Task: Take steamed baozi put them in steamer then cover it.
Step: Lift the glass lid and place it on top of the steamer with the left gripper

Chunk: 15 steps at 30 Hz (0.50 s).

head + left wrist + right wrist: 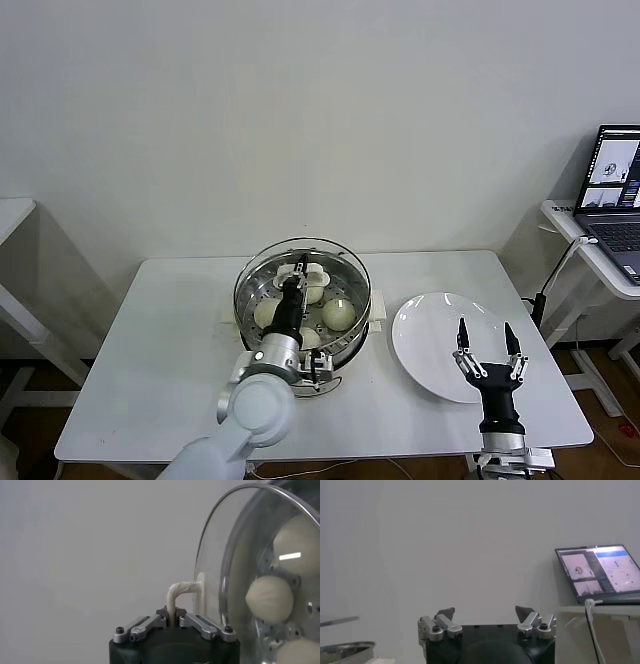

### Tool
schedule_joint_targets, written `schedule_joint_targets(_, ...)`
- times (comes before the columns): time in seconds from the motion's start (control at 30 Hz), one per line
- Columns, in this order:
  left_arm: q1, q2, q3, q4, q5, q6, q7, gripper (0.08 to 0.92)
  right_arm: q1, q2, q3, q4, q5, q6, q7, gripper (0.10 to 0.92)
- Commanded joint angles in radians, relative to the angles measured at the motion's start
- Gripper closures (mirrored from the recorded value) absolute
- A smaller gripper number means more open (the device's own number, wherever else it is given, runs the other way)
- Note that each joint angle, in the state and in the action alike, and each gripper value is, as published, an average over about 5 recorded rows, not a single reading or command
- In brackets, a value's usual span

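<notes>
The steel steamer (pixel 350 335) stands mid-table with several cream baozi (pixel 340 313) inside, also seen through the glass in the left wrist view as baozi (pixel 269 598). The clear cover (pixel 300 244) hangs just above the steamer's rim with a small gap. My left gripper (pixel 290 292) is shut on the cover's white handle (pixel 182 591); in the left wrist view the left gripper (pixel 172 616) pinches the handle's bar. My right gripper (pixel 487 345) stands open with nothing in it over the near edge of the white plate (pixel 430 335); in its own view the right gripper (pixel 486 614) is spread wide.
The white plate lies to the right of the steamer. A laptop (pixel 612 190) sits on a side table (pixel 570 225) at the far right, with a cable hanging down. The laptop (pixel 600 572) also shows in the right wrist view. Another table edge (pixel 12 215) is at the far left.
</notes>
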Motion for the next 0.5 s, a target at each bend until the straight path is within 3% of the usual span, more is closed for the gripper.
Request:
schedule_joint_targets(0.03, -0.015, -0.058, 0.04, 0.054, 0.046, 0.018, -0.013, 0.81, -0.001, 0.0, -0.001, -0.001, -0.008, 0.003, 0.0, 0.203)
schedule_joint_targets(0.5, -0.008, -0.061, 0.023, 0.073, 0.119, 0.009, -0.001, 0.81, 0.005, 0.0, -0.007, -0.009, -0.012, 0.002, -0.003, 0.203)
